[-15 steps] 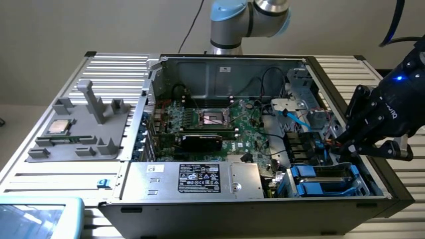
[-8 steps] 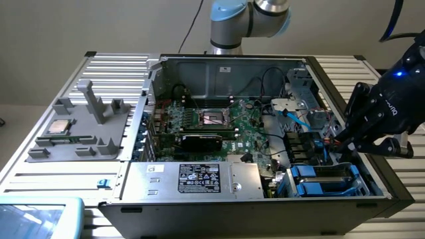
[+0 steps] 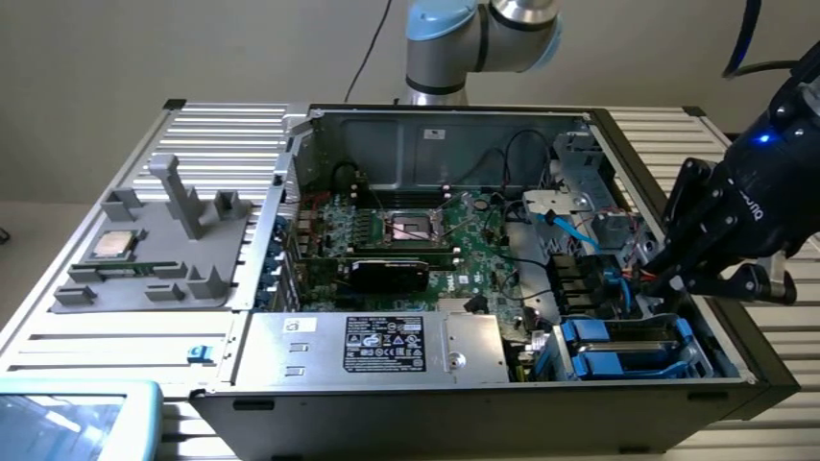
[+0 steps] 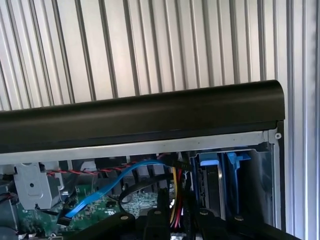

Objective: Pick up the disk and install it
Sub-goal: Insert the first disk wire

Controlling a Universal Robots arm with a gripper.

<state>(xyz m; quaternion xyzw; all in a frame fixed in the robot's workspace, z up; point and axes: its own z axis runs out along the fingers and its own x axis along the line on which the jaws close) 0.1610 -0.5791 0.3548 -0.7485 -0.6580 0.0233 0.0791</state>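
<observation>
The open computer case point(image 3: 423, 384) lies on the ribbed metal table. In its drive bay, at the near corner on the exterior view's right, the disk point(image 3: 637, 348) lies flat, grey metal framed by a bright blue bracket. A second blue-bracketed unit point(image 3: 587, 348) sits beside it. My gripper point(image 3: 660, 280) hangs beside that bay, by the case's black side wall point(image 4: 150, 117), with a bundle of coloured cables between its fingers. In the wrist view the gripper point(image 4: 172, 225) has those cables between its fingers, with the disk's blue bracket point(image 4: 220, 162) in the bay close by. The gripper is not touching the disk.
Inside the case are the green motherboard point(image 3: 423, 240) with its open processor socket, a black card point(image 3: 391, 271), the labelled power supply point(image 3: 384, 348) and a blue data cable point(image 4: 100, 192). A grey fixture point(image 3: 160, 254) holding a silver chip point(image 3: 113, 245) stands on the exterior view's left.
</observation>
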